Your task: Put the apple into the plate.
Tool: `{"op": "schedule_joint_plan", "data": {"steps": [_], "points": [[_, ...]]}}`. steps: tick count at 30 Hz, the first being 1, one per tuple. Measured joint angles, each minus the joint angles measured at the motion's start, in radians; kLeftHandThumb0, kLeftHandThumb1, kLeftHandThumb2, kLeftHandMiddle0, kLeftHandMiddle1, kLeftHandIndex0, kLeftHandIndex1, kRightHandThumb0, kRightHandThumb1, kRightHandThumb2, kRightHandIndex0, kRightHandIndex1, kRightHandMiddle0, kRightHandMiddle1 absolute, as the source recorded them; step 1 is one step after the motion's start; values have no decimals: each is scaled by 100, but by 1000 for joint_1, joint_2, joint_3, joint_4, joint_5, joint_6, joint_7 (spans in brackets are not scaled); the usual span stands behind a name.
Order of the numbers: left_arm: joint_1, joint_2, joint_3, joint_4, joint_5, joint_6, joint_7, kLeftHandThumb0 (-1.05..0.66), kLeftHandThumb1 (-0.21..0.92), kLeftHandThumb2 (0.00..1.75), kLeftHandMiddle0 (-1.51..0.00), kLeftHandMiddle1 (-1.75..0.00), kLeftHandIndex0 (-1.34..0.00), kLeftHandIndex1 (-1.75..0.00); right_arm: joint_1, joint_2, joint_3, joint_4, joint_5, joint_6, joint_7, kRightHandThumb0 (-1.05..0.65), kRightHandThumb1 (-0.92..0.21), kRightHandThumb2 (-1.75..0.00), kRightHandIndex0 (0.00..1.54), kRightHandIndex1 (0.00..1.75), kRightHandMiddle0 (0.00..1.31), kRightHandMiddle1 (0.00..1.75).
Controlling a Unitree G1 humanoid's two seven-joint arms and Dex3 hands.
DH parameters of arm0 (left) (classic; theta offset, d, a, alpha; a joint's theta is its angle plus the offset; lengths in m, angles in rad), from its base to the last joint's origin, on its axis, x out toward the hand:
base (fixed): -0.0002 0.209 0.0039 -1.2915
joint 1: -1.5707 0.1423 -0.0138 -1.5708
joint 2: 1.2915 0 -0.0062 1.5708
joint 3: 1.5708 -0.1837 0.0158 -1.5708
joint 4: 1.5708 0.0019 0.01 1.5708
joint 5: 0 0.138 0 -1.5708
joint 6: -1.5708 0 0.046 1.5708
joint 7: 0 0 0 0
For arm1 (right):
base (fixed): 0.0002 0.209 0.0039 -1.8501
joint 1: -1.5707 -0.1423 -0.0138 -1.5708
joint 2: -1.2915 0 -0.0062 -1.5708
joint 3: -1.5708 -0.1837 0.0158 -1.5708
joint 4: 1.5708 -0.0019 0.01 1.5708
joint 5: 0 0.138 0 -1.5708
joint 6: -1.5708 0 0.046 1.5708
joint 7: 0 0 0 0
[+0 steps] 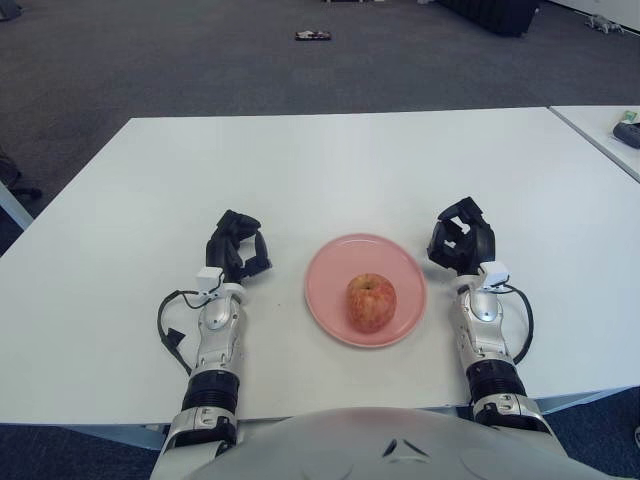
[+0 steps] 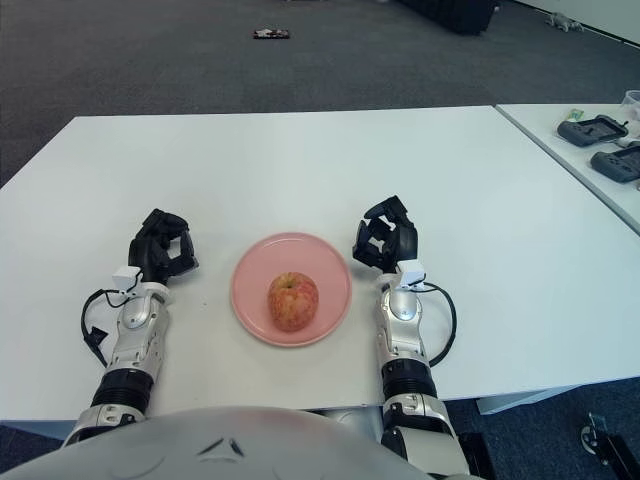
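Note:
A red-yellow apple [image 1: 371, 301] sits upright in the middle of a pink plate [image 1: 335, 262] on the white table [image 1: 330, 170]. My left hand [image 1: 238, 247] is to the left of the plate, fingers curled and holding nothing. My right hand [image 1: 461, 236] is just right of the plate's rim, fingers curled and holding nothing. Neither hand touches the apple or the plate.
A second white table [image 2: 560, 110] stands at the right with dark devices [image 2: 592, 130] on it. A small dark object [image 1: 312, 36] lies on the grey carpet beyond the table. The table's front edge runs close to my body.

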Motion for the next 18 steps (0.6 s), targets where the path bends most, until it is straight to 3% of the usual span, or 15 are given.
{"op": "schedule_joint_plan", "data": {"steps": [18], "points": [[4, -1, 1, -6, -2, 3, -1, -49, 28, 138, -115, -175, -64, -175, 10, -23, 29, 36, -5, -36, 34, -54, -19, -149, 129, 175, 72, 175]]}}
